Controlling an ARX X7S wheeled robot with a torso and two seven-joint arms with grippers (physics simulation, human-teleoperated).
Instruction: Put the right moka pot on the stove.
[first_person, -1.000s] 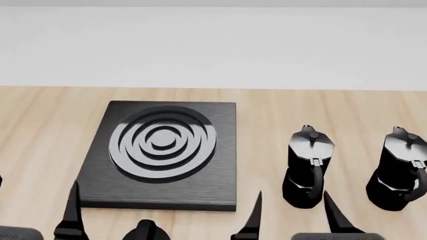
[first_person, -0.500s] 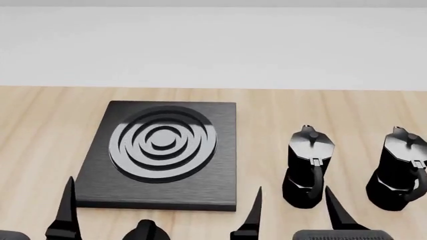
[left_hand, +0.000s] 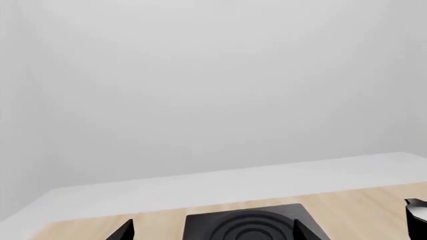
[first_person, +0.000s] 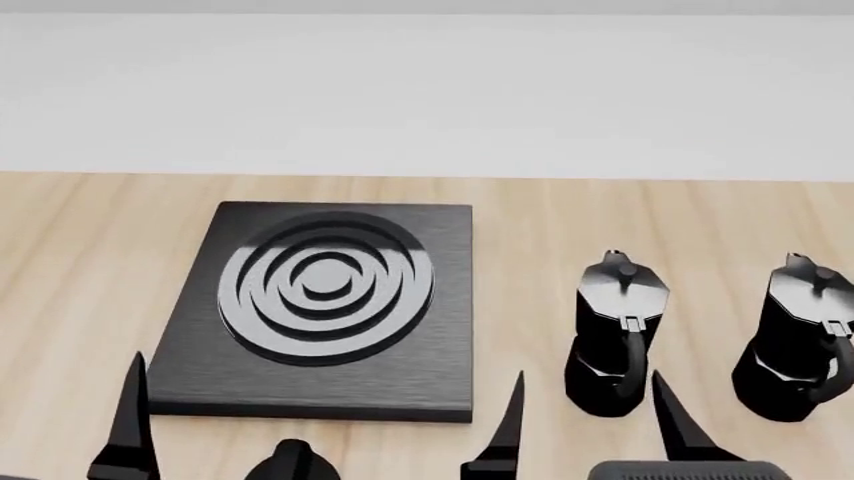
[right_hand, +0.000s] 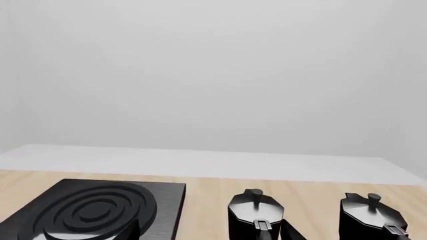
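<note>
Moka pot no. 2, the right moka pot (first_person: 802, 340), stands upright on the wooden table (first_person: 534, 215) at the far right of my head view, handle turned toward me, lid w/ knob on top. Its twin, the left moka pot (first_person: 615, 335), stands upright beside it, w/ a clear gap between the two; neither touches the other. Stove (first_person: 320, 310) lies flat on the table, well to the left of both pots, burner rings (first_person: 327, 285) facing up, nothing on it. A small black round knob (first_person: 290, 461) sits near the stove's front edge, low in the head view.

My left gripper (first_person: 318, 430): fingers wide apart, one tip at the stove's near left corner, the other out of the head view to the left, holding nothing. My right gripper (first_person: 681, 425): both fingers show in the head view, just in front of the left pot, not touching it; the pincer is apart.

Right wrist cam shows both pots (right_hand: 255, 212) (right_hand: 370, 215) upright side by side, stove (right_hand: 100, 207) off to one side. Left wrist cam catches the stove's far edge (left_hand: 247, 225) between my two left fingertips (left_hand: 123, 231), mostly pale wall (left_hand: 213, 90) behind.
</note>
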